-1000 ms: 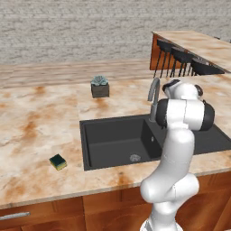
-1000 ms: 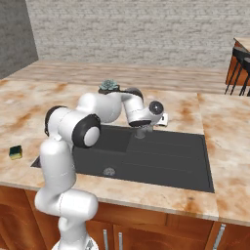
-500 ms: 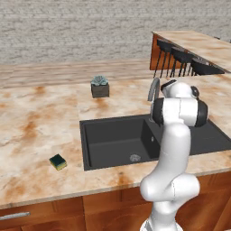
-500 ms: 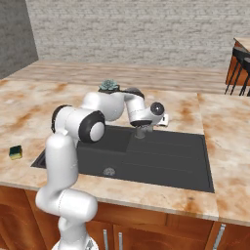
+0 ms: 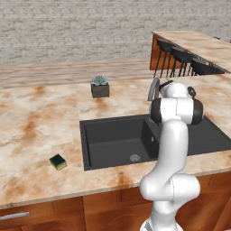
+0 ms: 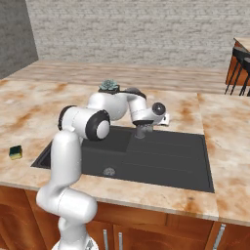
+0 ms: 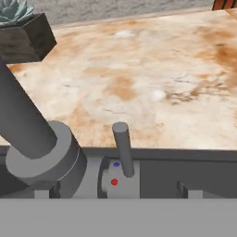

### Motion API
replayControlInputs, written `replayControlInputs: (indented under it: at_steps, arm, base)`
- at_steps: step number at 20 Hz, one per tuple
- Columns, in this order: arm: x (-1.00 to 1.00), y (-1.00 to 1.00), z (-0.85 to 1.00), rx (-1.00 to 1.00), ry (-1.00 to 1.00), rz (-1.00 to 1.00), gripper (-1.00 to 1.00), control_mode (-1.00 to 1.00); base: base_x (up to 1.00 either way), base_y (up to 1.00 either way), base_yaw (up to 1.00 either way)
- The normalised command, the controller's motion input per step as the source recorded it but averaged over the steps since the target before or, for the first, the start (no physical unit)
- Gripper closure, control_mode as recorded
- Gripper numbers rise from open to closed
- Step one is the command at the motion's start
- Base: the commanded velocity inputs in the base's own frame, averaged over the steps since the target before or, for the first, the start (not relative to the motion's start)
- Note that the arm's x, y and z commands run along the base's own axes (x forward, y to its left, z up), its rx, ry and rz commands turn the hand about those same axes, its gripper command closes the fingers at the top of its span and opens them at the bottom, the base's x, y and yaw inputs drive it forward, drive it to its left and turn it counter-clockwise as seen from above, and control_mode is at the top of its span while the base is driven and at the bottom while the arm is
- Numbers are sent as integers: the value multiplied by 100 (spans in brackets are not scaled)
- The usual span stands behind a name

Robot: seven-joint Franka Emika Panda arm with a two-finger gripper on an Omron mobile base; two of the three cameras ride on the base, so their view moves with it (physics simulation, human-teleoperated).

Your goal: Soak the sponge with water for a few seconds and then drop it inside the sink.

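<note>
Between my wide-spread, empty fingers [image 7: 185, 190]: faucet lever [image 7: 122, 149] close ahead, upright, likely lined up to start water. Beyond, plant pot [image 7: 24, 33] on counter [image 7: 152, 88]. Sponge [image 5: 57, 162] far off, left of sink [image 5: 113, 142], untouched.

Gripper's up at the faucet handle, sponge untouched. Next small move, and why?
Probably ease the open gripper forward onto the faucet handle and push it on. No water falls from the spout yet, and the sponge sits on the counter left of the sink, so water likely comes first.
</note>
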Motion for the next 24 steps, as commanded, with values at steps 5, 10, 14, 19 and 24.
replayControlInputs:
  at_steps: [5,10,14,19,24]
  arm:
    - [27,-7,-19,0,0,0,-100,-100]
    - [26,-8,-20,0,0,0,-100,-100]
    - [25,-9,-15,0,0,0,-100,-100]
    - [24,-6,-12,0,0,0,-100,-100]
    - [25,-9,-14,0,0,0,-100,-100]
  base:
    - [0,0,0]
    - [0,0,0]
    - [0,0,0]
    - [0,0,0]
    - [0,0,0]
